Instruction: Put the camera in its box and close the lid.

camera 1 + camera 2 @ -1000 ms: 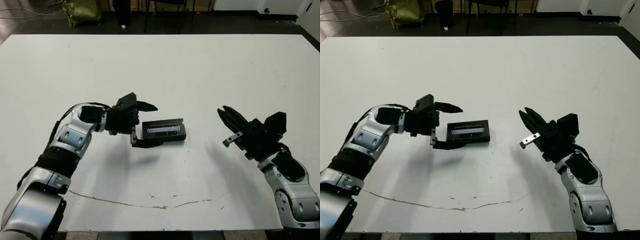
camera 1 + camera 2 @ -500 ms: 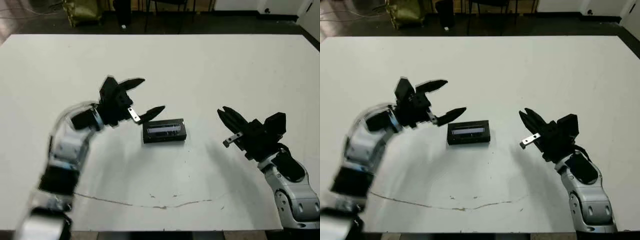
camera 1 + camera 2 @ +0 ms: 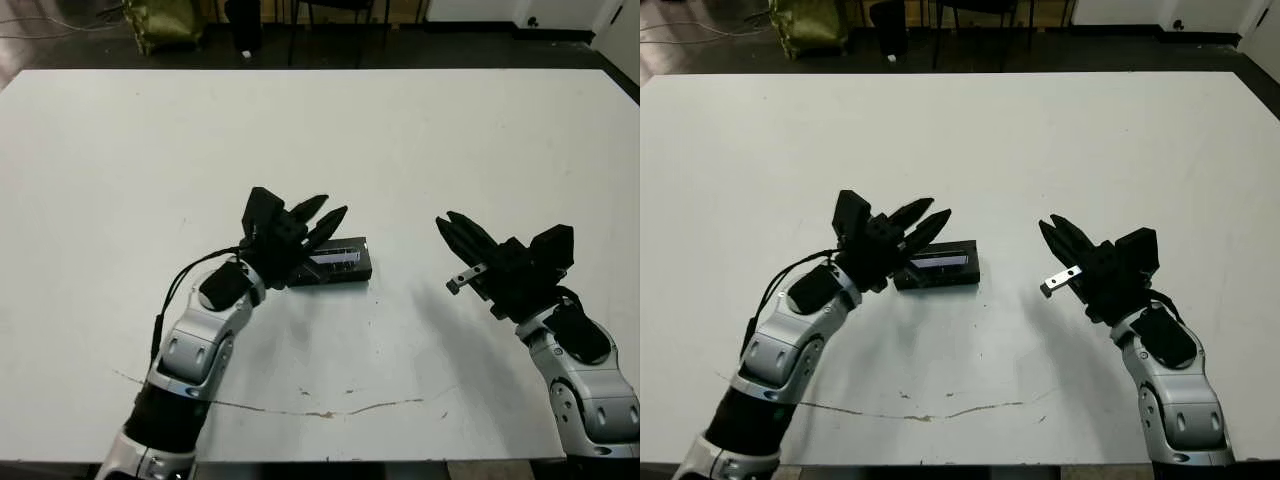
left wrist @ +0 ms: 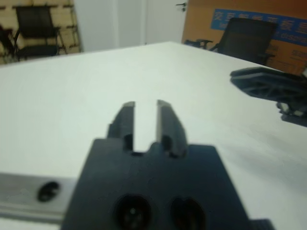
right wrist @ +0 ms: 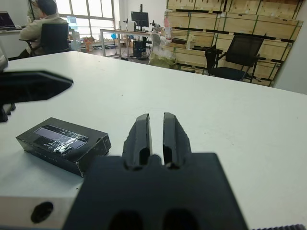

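Note:
The box [image 3: 345, 272] lies near the table's middle with the lid [image 3: 338, 256] on it; the lid's glossy window strip faces up. The right wrist view also shows the box [image 5: 72, 155], lid on. The camera is hidden from view. My left gripper [image 3: 332, 208] hovers just above the box's left end, its fingers close together with nothing between them. In its own wrist view the left gripper [image 4: 145, 103] points across bare table. My right gripper [image 3: 446, 221] is shut and held off the table, a hand's width right of the box.
A thin dark crack line [image 3: 330, 410] runs across the white table [image 3: 400, 130] near its front edge. Chairs and a yellow-green bag [image 3: 165, 20] stand on the floor beyond the far edge. A person sits at a desk [image 5: 45, 24] far off.
My left gripper drew away from the box's left end, rose wide open, then came back over it with fingers drawn together; the arm now reaches from nearer me. Box and right arm unmoved.

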You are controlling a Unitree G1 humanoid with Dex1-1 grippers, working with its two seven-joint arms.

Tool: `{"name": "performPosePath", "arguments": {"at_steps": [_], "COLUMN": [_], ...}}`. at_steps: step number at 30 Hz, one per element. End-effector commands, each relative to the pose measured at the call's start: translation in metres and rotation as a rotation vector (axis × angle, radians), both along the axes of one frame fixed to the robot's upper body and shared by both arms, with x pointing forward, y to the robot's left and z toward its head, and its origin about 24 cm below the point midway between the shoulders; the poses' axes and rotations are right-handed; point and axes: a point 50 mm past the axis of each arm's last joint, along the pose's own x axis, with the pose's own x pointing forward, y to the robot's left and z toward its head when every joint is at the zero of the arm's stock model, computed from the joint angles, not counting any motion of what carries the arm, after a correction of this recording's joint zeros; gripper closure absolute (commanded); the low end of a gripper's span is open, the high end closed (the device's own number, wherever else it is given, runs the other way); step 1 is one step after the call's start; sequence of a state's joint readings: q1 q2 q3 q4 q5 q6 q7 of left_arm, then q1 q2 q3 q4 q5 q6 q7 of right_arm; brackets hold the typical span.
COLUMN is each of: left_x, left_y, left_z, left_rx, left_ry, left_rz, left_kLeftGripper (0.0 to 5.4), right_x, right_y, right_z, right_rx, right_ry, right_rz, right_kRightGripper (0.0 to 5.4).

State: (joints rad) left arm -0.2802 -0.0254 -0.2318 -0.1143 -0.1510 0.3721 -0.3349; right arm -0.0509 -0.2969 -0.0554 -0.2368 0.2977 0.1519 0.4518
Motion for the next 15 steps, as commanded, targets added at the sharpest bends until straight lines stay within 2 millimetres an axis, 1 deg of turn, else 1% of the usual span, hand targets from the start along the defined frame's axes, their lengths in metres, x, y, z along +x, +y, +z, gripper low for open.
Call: {"name": "performPosePath", "arguments": {"at_steps": [1,6,10,15], "left_x": [-0.004,-0.003,-0.003,-0.005], "left_y": [-0.004,-0.011,-0.010,-0.008], "left_z": [-0.012,-0.020,-0.032,-0.046], "left_rx": [0.025,0.082,0.143,0.231], "left_ry": [0.096,0.130,0.168,0.257], "left_rz": [0.037,0.036,0.027,0.037], "left_kLeftGripper": [5.38,5.38,5.38,5.38], "right_x": [-0.002,-0.002,-0.002,-0.002], "right_y": [-0.002,-0.002,-0.002,-0.002], "right_z": [-0.003,-0.004,-0.003,-0.002], "right_rx": [-0.011,0.008,0.011,-0.001], "right_ry": [0.024,0.040,0.033,0.029], "right_rz": [-0.017,-0.016,-0.011,-0.011], "right_kRightGripper": [5.40,5.40,5.40,5.40]}}
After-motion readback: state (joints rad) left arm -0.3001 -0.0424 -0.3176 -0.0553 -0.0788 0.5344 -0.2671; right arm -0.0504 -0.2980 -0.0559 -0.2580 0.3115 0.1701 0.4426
